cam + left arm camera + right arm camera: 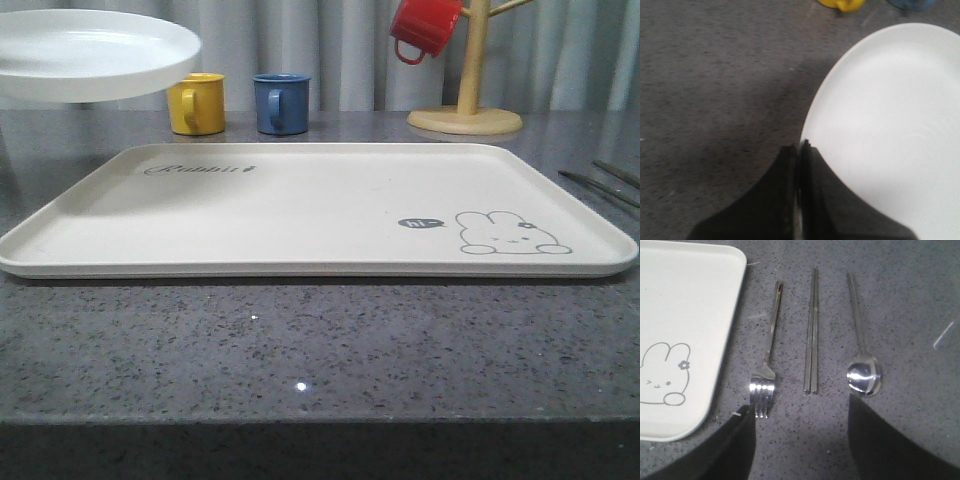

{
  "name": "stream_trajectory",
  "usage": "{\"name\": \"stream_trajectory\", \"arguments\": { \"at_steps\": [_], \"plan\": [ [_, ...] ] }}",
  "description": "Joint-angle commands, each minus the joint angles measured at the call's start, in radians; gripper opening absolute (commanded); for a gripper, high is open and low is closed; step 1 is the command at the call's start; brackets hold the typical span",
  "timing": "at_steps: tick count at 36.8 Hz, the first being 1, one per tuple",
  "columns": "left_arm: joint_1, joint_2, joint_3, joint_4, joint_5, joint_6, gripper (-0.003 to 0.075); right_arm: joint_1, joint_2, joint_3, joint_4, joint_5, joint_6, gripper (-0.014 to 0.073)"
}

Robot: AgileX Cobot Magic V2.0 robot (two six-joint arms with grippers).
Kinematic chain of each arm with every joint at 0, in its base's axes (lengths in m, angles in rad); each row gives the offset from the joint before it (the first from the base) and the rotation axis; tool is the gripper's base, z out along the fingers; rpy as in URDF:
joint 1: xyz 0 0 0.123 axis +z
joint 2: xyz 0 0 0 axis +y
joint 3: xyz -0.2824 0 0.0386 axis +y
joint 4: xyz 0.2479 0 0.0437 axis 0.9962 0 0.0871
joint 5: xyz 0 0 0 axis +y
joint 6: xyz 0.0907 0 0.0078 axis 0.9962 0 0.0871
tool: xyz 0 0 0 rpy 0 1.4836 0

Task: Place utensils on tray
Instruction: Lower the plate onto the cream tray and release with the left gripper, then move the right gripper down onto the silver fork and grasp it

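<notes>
Chopsticks [811,335] lie on the table, ahead of and below right gripper's [801,440] spread jaws.

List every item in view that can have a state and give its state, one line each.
tray: flat on the table, nothing on it
plate: lifted off the table, rim gripped
left end effector: shut on the plate rim
right end effector: open, above the utensils
fork: lying on the table beside the tray
chopsticks: lying paired on the table
spoon: lying on the table, bowl up
red mug: hanging on the mug stand
yellow mug: upright
blue mug: upright
</notes>
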Motion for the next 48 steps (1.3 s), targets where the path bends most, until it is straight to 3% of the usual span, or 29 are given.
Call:
{"name": "stream_trajectory", "arguments": {
  "at_steps": [1,8,15,17,21,24,29,34,39,43,48],
  "plan": [
    [-0.086,-0.015,-0.037,-0.049,-0.030,0.005,-0.0018,-0.006,0.003,-0.032,-0.014,-0.060,-0.007,0.0442],
    [-0.221,0.091,-0.037,-0.046,0.095,0.005,-0.0018,-0.006,0.003,-0.032,-0.014,-0.060,-0.007,0.0442],
    [-0.254,0.180,-0.037,-0.029,0.100,0.005,-0.0010,-0.006,0.003,-0.032,-0.014,-0.060,-0.007,0.0442],
    [-0.254,0.182,-0.037,-0.022,0.100,0.005,0.0043,-0.006,0.003,-0.032,-0.014,-0.060,-0.007,0.0442],
    [-0.254,0.182,-0.037,0.045,0.102,0.005,0.0256,-0.006,0.003,-0.032,-0.014,-0.060,-0.007,0.0442],
    [-0.254,0.155,-0.037,0.091,0.106,0.001,0.0363,-0.006,0.003,-0.032,-0.014,-0.060,-0.007,0.0442],
    [-0.255,0.068,-0.037,0.100,0.097,0.001,0.0370,-0.006,0.003,-0.032,-0.014,-0.060,-0.007,0.0442],
    [-0.321,-0.078,-0.017,0.146,0.107,0.001,0.0370,-0.006,0.003,-0.032,-0.014,-0.060,-0.007,0.0442],
    [-0.458,-0.261,0.107,0.213,0.044,-0.024,0.0370,-0.006,0.003,-0.032,-0.014,-0.060,-0.007,0.0442],
    [-0.555,-0.415,0.253,0.335,-0.046,-0.154,0.0370,-0.006,0.003,-0.032,-0.014,-0.060,-0.007,0.0442],
    [-0.603,-0.574,0.404,0.369,-0.085,-0.206,0.0370,-0.006,0.003,-0.032,-0.013,-0.067,-0.007,0.0442]
  ]
}}
